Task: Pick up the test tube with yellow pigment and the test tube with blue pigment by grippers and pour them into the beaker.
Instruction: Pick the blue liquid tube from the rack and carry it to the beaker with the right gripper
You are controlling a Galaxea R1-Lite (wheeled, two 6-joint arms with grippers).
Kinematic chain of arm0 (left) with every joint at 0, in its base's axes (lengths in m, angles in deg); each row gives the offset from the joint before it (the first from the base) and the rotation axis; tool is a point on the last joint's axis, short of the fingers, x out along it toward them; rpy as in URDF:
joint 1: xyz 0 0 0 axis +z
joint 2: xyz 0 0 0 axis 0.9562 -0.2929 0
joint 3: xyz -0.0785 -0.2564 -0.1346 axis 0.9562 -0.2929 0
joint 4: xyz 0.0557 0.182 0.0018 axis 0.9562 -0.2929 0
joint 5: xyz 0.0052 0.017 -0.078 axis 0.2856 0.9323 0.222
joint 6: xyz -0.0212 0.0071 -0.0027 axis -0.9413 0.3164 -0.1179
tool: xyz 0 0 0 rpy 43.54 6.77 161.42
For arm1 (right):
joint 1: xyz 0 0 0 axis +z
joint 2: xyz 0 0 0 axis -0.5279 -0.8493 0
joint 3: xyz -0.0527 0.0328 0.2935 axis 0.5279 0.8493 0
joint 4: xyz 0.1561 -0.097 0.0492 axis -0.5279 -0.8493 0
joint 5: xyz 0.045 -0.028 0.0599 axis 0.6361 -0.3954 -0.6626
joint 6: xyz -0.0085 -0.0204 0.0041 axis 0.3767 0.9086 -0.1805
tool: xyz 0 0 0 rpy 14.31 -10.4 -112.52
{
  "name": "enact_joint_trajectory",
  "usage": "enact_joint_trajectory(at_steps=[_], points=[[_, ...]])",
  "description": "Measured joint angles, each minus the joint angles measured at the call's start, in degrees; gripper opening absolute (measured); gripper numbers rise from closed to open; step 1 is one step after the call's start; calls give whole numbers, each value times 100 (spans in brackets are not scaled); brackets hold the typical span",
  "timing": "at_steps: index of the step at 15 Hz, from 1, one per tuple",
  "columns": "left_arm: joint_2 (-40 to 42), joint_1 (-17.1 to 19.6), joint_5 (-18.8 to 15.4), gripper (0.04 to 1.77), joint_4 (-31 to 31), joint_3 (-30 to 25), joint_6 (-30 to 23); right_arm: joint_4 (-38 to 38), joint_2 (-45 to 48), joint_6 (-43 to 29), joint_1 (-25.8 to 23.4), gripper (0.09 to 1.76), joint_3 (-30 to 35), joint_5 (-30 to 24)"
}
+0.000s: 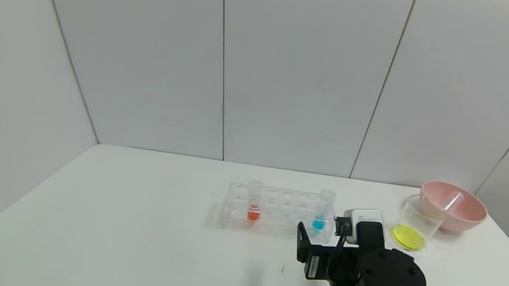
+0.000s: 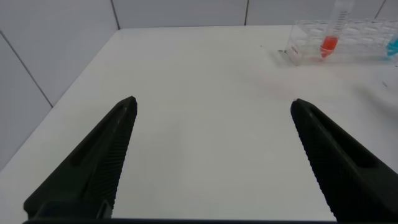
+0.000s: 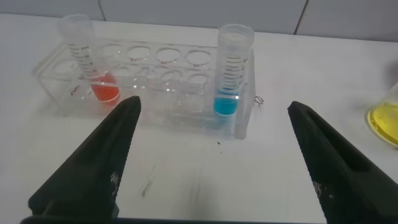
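Observation:
The blue-pigment test tube [image 1: 322, 214] stands upright at the right end of a clear rack [image 1: 279, 212]. It also shows in the right wrist view [image 3: 231, 68]. My right gripper [image 1: 326, 237] is open and empty, just in front of that tube and apart from it; in its own view the right gripper [image 3: 214, 106] has its jaws wide apart. The beaker [image 1: 416, 223] stands right of the rack and holds yellow liquid. An empty clear tube [image 1: 452, 201] lies in the pink bowl. My left gripper [image 2: 214, 102] is open over bare table, left of the rack.
An orange-red tube [image 1: 253, 206] stands at the rack's left end. The pink bowl [image 1: 468, 215] sits behind the beaker near the table's right back corner. White walls close off the back and sides.

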Motion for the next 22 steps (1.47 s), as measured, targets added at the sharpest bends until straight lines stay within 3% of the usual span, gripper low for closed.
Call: enact_joint_trajectory(at_steps=[8, 16, 22], points=[[0, 0, 0, 176, 2, 0, -2, -20, -649, 218, -664, 171, -839, -705], [0, 0, 0, 176, 2, 0, 0, -143, -1263, 433, -1136, 171, -1742, -1093], [0, 0, 0, 176, 2, 0, 0, -162, -1409, 512, -1259, 171, -2000, -1103]])
